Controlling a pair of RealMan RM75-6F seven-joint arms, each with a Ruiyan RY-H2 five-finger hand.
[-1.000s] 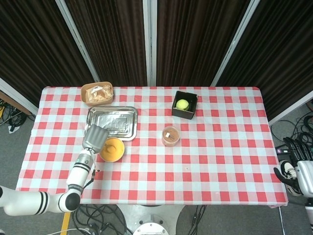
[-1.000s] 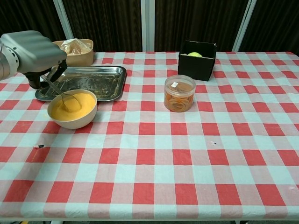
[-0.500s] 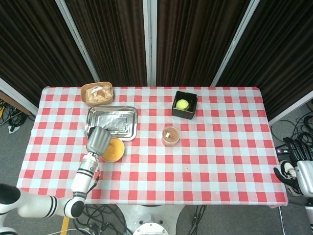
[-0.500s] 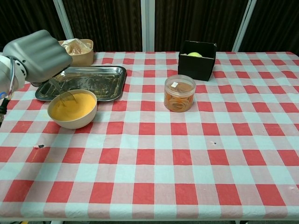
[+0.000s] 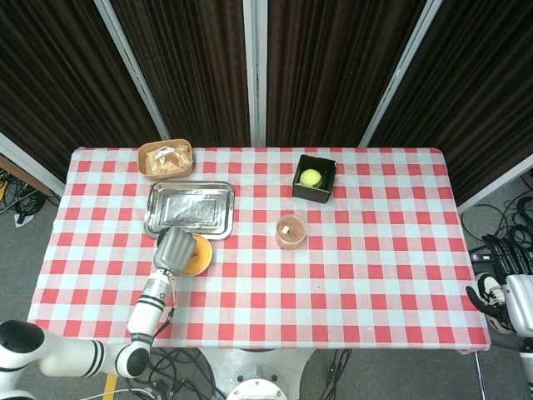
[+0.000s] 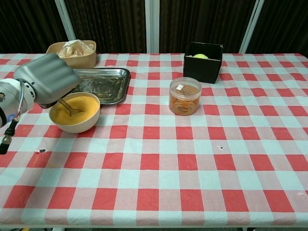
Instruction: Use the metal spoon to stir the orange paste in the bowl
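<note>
The stirring step looks under way: the left hand (image 6: 46, 78) is closed around the metal spoon (image 6: 68, 107), just above the near-left rim of the bowl (image 6: 77, 121). Next, I judge, the spoon tip should circle through the orange paste (image 6: 79, 108) without pushing the bowl across the table (image 6: 192, 159). The spoon's long axis slants down and away from the hand, tip in the paste; the right hand (image 5: 518, 302) hangs off the table's right edge, its state unclear.

red-and-white checked tablecloth (image 6: 192, 159); orange paste (image 6: 79, 109) in cream bowl (image 6: 77, 124); grey left hand (image 6: 47, 77); black box (image 6: 204, 62); silver tray (image 6: 103, 86).
</note>
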